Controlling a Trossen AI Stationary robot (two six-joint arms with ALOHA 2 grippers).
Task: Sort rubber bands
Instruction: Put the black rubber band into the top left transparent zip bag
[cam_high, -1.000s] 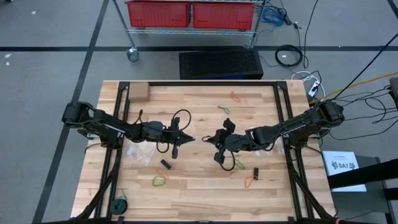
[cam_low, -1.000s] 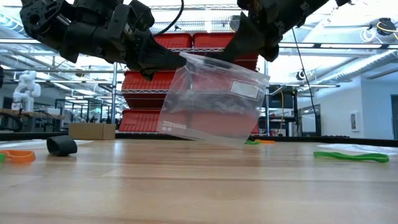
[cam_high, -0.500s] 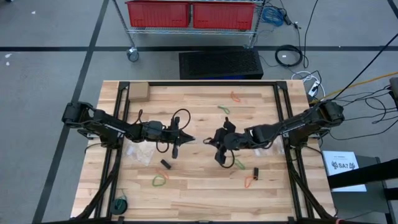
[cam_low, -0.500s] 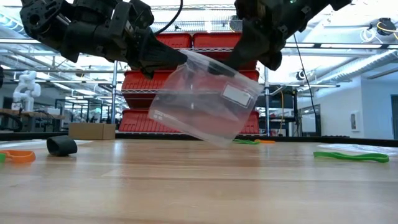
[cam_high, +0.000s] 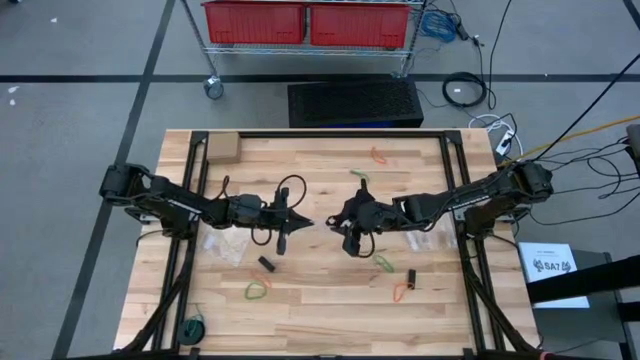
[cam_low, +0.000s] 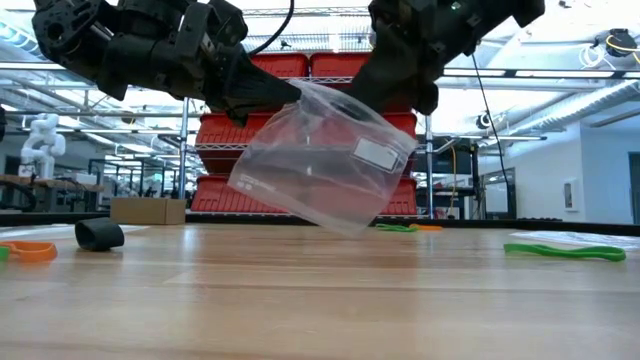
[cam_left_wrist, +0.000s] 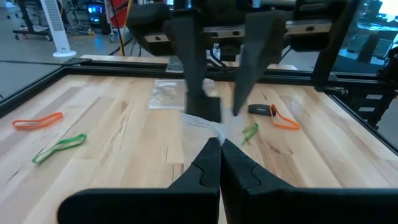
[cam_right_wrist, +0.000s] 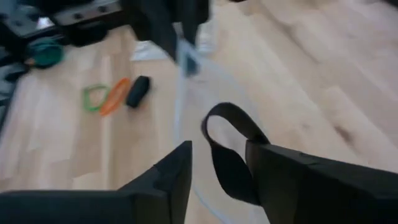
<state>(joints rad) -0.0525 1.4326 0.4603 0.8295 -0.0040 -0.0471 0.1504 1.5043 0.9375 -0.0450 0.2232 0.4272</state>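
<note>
A black rubber band (cam_right_wrist: 227, 146) hangs as an upright loop in the gap between the spread fingers of the right gripper (cam_high: 349, 222), directly over the mouth of the clear bag (cam_low: 318, 160), so the drop appears to run straight down into the opening. The bag hangs tilted above mid-table, its left edge pinched by the pressed-together left gripper (cam_high: 300, 224), with the right gripper just beside its right edge. Green, orange and black bands (cam_high: 258, 291) lie loose nearer the front.
</note>
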